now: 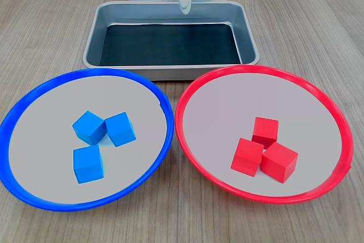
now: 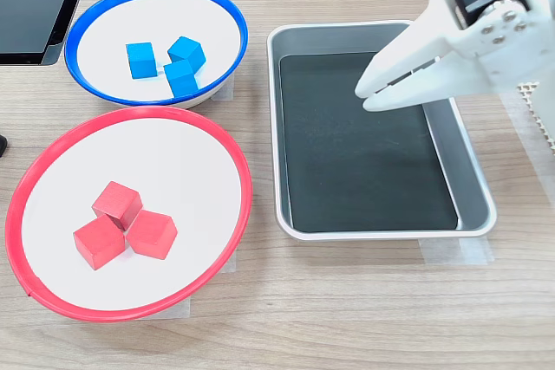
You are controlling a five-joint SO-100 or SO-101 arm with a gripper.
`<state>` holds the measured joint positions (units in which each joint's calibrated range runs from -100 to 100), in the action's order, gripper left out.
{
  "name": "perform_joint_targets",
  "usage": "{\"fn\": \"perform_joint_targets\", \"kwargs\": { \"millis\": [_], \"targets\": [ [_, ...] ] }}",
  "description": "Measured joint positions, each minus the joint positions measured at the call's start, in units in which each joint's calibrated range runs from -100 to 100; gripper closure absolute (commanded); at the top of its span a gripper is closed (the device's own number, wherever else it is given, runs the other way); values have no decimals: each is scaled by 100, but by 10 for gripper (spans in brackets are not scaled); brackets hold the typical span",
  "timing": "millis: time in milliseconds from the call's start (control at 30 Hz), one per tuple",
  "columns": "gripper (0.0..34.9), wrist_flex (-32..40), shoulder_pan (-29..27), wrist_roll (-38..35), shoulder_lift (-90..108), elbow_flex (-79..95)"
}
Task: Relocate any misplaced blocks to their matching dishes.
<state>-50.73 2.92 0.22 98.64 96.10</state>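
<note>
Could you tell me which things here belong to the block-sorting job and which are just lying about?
Job:
- three blue blocks in the blue-rimmed plate
- three red blocks in the red-rimmed plate
- gripper, empty, above the tray

Lying about:
- silver tray, nothing in it
- dark object at the second exterior view's top left

Blocks [image 1: 102, 143] in each plate [image 1: 34, 118], tray [image 1: 170, 41] behind both in the first exterior view.

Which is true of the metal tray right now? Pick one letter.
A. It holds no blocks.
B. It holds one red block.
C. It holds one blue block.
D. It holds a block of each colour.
A: in both exterior views the metal tray shows only its bare dark bottom, while three blue blocks and three red blocks sit in their own plates.
</note>
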Motion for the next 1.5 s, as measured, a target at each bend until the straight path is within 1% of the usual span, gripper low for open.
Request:
{"fn": "perform_joint_targets", "kwargs": {
  "millis": [233, 1500],
  "targets": [
    [346, -33, 0, -29, 0, 327],
    [346, -33, -150, 34, 26, 327]
  ]
}}
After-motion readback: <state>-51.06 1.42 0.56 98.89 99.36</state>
